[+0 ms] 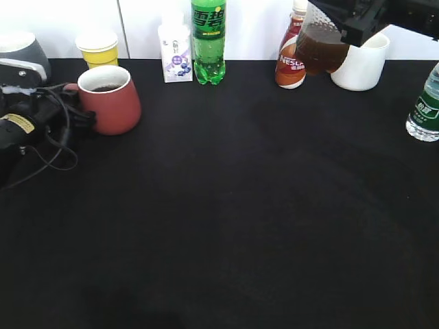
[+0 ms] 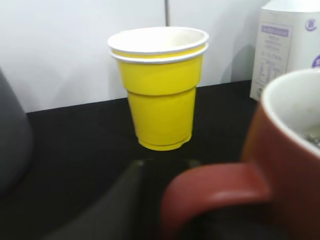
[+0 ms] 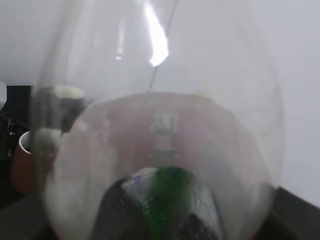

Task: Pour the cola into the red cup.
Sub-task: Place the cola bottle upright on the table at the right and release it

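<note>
Brown cola [image 1: 321,49] in right gripper [image 1: 357,27]

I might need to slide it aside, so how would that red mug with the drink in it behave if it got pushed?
The red cup looks squat and broad at the base, so it would probably slide rather than tip. Dark liquid shows inside, so a quick shove could slosh it. The left gripper sits at its handle, which may resist a push from that side.

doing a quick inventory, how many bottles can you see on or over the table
4: the green soda bottle at the back; the Nescafe bottle right of it; the cola bottle held aloft beside that; a green-labelled water bottle at the right edge. More may lie outside the frame.
</note>
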